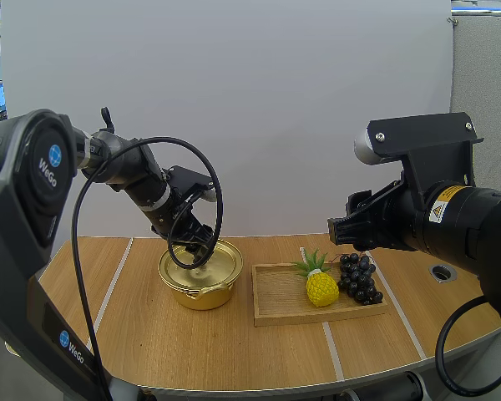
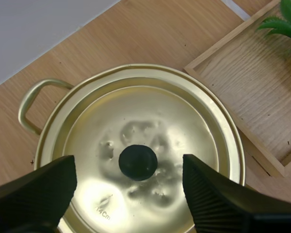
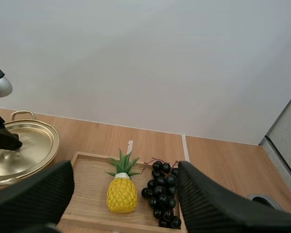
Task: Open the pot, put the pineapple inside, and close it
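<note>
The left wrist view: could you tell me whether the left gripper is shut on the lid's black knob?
No, the left gripper is open, its fingers apart on either side of the black knob.

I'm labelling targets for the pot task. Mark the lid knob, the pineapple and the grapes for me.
lid knob [image 2: 137, 162], left wrist view, centre of the black knob.
pineapple [image 3: 122, 195], right wrist view, middle of the yellow body.
grapes [image 3: 164, 194], right wrist view, middle of the bunch.

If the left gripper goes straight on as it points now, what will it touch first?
Probably the black knob on the lid, centred between the open fingers of the left gripper; depth is unclear.
</note>
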Available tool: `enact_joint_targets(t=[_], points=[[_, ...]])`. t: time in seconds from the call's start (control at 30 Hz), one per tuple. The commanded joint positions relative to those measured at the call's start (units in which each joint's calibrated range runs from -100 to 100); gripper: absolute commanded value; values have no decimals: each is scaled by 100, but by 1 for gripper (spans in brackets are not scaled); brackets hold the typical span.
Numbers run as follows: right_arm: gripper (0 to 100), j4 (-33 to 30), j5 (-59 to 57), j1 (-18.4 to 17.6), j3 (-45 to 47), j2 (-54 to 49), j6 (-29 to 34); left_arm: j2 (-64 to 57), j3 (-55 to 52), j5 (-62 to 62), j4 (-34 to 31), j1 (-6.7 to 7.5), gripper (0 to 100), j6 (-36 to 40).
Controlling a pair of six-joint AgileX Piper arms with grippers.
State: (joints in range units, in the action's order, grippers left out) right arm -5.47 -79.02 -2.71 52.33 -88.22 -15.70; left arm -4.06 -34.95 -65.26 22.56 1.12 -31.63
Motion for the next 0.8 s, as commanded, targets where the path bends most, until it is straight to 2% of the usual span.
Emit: enact_joint_targets(t=[0.0,0.33,0.77], points=[[100,-6,32,20,-45,-7,-29,98,83,75,-18,17,100,-31],[100,-6,32,20,-45,-7,-29,468,156,391,-18,17,100,-89],[100,-6,18,20,-45,-7,-29,720,390,27,48,17,100,-89]])
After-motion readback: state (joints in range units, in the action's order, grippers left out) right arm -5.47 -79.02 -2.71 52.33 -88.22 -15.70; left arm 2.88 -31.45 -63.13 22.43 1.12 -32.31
